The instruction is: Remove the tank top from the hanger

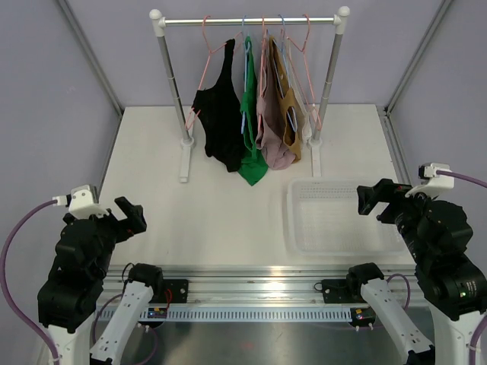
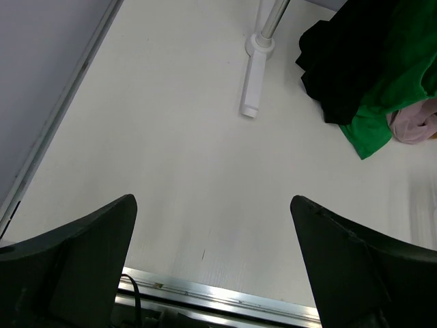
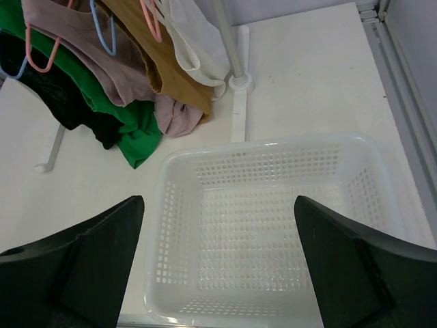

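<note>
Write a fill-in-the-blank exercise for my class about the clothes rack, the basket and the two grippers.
1. The top hanging at the left end of the rack is coloured ____.
2. The white basket sits on the robot's ____ side.
3. The left gripper and the right gripper hold nothing, and their jaws are ____.
Missing words: black; right; open.

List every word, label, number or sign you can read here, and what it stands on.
None can be read in any view.
The hanging tank tops, the white basket and the rack bear no print.
The small circuit board on the front rail is too small to read.
</note>
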